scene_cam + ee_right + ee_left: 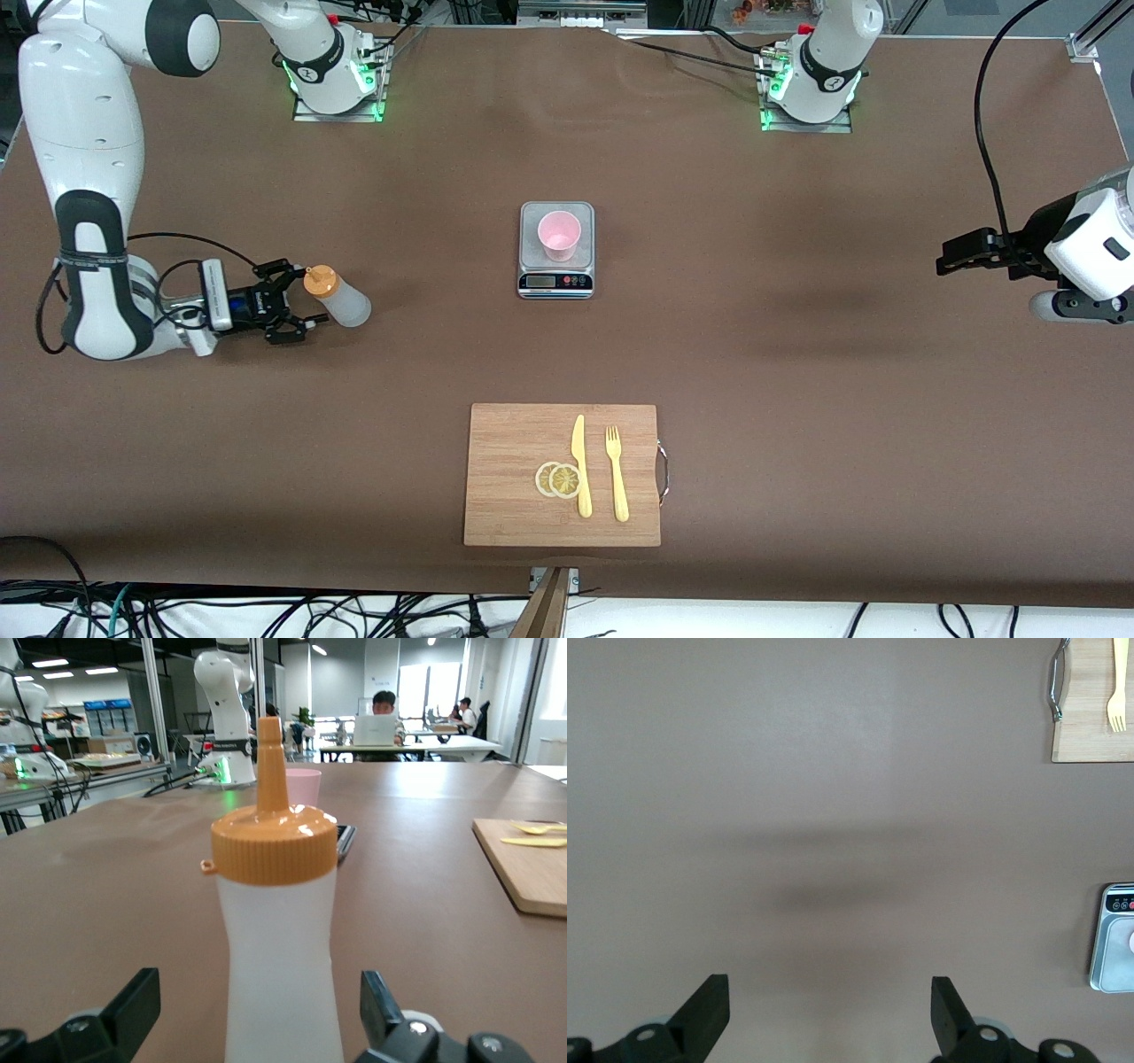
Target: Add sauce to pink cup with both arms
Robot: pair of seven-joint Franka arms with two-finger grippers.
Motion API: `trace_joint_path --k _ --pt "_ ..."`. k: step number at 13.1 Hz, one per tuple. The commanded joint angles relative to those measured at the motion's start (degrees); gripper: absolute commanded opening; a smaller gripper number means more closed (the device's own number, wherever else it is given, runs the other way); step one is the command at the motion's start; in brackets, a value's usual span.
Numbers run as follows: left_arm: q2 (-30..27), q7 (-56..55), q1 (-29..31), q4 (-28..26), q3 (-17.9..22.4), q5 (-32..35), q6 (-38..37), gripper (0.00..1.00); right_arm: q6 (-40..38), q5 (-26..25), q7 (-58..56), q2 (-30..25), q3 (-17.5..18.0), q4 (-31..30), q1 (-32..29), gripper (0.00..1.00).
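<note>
The sauce bottle (341,299), translucent whitish with an orange nozzle cap, stands upright on the brown table toward the right arm's end. My right gripper (303,299) is open a little above the table beside it. In the right wrist view the bottle (279,930) stands between the spread fingers (133,1005), touching neither; my right gripper (261,992) holds nothing. The pink cup (559,235) stands on a small scale (555,282) at mid table and shows past the bottle in the right wrist view (304,786). My left gripper (946,260) waits open and empty (830,992) above the table at the left arm's end.
A wooden cutting board (514,478) lies nearer the front camera than the scale, with a yellow knife (580,465), a yellow fork (616,474) and two lemon slices (558,479) on it. The left wrist view shows the board's corner (1090,735) and the scale's edge (1114,939).
</note>
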Motion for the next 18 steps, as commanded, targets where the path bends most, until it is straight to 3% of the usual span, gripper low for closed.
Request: trace_joint_path --k 1,5,8,15,18 --pt "0.6 1.1 -0.3 1.3 0.2 0.9 -0.3 1.0 -0.7 -0.6 5.7 -1.5 -3.2 2.4 -0.5 1.0" --pt "0.6 1.1 -0.3 1.3 0.2 0.9 -0.3 1.0 -2.9 -2.3 22.3 -6.6 -7.8 3.7 0.1 1.0" --pt "0.6 1.1 -0.3 1.3 0.2 0.9 -0.3 1.0 -3.0 -6.4 40.5 -12.0 -7.4 5.5 0.3 1.0" --pt "0.6 1.1 -0.3 1.3 0.2 0.9 -0.3 1.0 -12.5 -9.6 77.2 -15.0 -8.1 17.0 1.6 1.0" --pt "0.6 1.1 -0.3 1.3 0.2 0.9 -0.3 1.0 -12.4 -15.9 91.3 -18.4 -7.4 21.8 2.6 1.0"
